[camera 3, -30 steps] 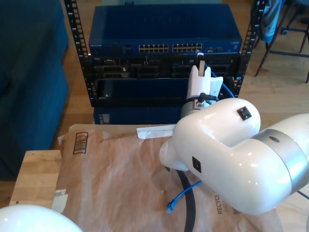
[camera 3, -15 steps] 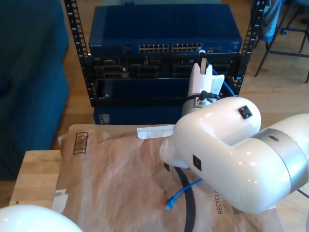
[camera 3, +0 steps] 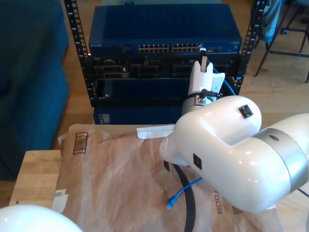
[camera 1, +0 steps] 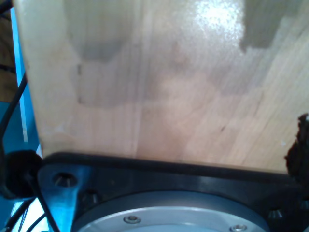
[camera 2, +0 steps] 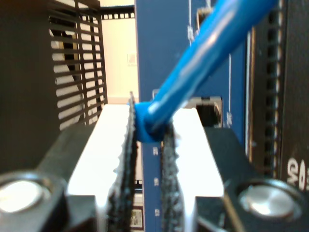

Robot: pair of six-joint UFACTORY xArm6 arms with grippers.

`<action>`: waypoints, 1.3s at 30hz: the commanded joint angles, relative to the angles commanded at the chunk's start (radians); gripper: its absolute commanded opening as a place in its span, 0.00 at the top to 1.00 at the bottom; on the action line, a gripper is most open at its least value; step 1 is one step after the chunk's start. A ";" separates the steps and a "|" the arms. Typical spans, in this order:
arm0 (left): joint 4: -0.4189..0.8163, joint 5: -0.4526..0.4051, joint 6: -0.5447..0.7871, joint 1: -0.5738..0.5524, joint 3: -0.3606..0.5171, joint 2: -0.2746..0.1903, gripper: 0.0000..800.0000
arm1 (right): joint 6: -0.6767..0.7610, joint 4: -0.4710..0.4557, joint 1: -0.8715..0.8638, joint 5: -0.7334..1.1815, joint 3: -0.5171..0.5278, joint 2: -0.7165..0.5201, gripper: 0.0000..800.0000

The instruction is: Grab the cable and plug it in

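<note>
My second gripper (camera 2: 148,122) is shut on the blue boot at one end of the cable (camera 2: 203,58). The plug itself is hidden between the pads. In the exterior view this gripper (camera 3: 203,57) reaches from the big white arm on the right up to the right end of the port row (camera 3: 170,48) on the blue switch (camera 3: 164,26). The cable (camera 3: 226,84) loops down beside the gripper. Its other end (camera 3: 172,203) lies loose on the brown paper. A dark port (camera 2: 208,109) shows just behind the fingers. The first wrist view looks at a pale wooden surface (camera 1: 159,82).
The switch sits in a black rack (camera 3: 87,72) with more units below. Brown paper (camera 3: 116,179) covers the table, and a wooden board (camera 3: 36,176) lies at the exterior view's lower left. A thick black stripe printed on the paper runs under the arm. A white arm housing (camera 3: 29,220) fills the lower left corner.
My second gripper has risen and moved closer to the switch's port row with the cable end in it. The loose end on the paper has shifted slightly.
</note>
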 joint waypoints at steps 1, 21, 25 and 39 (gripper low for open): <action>0.000 0.000 0.000 0.000 0.000 0.000 0.00 | 0.000 0.000 -0.002 0.000 0.000 0.003 1.00; 0.000 0.000 0.000 0.000 0.000 0.000 0.00 | 0.002 -0.005 -0.002 0.000 -0.006 0.005 1.00; 0.000 0.000 0.000 0.000 0.000 0.000 0.00 | 0.003 -0.006 -0.002 0.000 -0.005 0.006 1.00; 0.000 0.000 0.000 0.000 0.000 0.000 0.00 | 0.003 -0.009 0.002 0.000 -0.035 0.037 1.00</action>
